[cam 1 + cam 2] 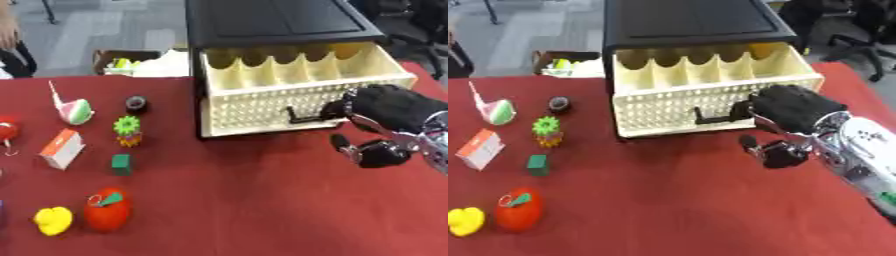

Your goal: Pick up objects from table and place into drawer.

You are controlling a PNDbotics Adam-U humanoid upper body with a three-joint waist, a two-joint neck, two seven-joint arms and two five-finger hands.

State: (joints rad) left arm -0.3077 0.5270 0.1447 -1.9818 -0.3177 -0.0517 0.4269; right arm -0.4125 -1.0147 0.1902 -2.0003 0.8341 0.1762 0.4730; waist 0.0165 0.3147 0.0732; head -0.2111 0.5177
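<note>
Drawer (pixel 302 95) sits upper centre of the frame, cream and perforated, pulled out of its black cabinet (pixel 280 22), and the red table (pixel 245 210) spreads beneath it all. Right hand (pixel 794 112) comes in from the right edge, its dark fingers curled onto the black handle (pixel 302 117) at the drawer front, thumb hanging below. Over on the left side the objects wait: a red tomato (pixel 108 210) at lower left, a yellow duck (pixel 53 220) just beside it, an orange-and-white box (pixel 62 148) above, then a small green cube (pixel 121 164).
</note>
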